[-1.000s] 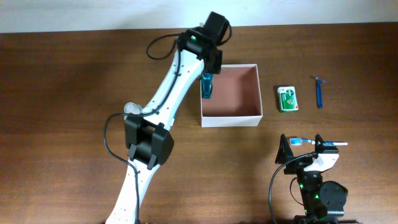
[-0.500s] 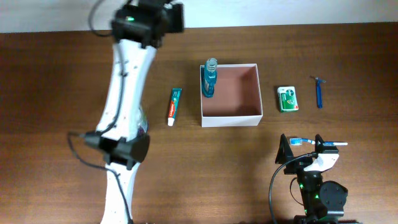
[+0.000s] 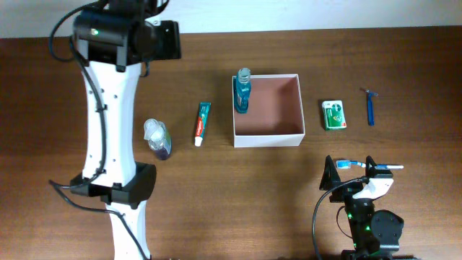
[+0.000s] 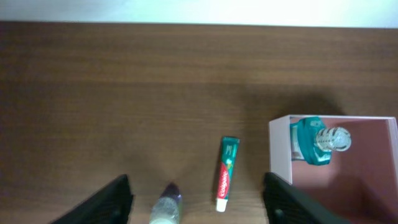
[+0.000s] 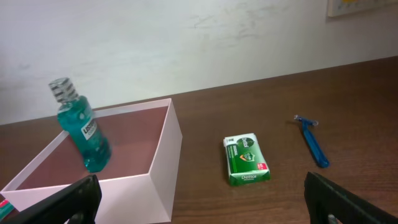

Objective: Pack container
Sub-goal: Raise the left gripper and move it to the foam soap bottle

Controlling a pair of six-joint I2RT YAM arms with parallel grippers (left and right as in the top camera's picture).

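The container (image 3: pixel 268 138) sits mid-way along the worktop (image 3: pixel 375 58), with a mouthwash bottle (image 3: pixel 242 94) standing in its far-left corner. The left hand (image 4: pixel 198 191) and right hand (image 5: pixel 199 190) both gape wide, empty. Likely next — the small clear bottle (image 3: pixel 203 121): descend squarely, pinching across its narrow width (not lengthwise).

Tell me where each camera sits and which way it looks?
Overhead: above the table, looking straight down; left arm and right arm show.
Left wrist: high on the left arm, looking down at toothpaste and box; its fingers show.
Right wrist: low by the table, looking sideways across the box toward the wall; its fingers show.
Shared: all see the blue bottle in the box.
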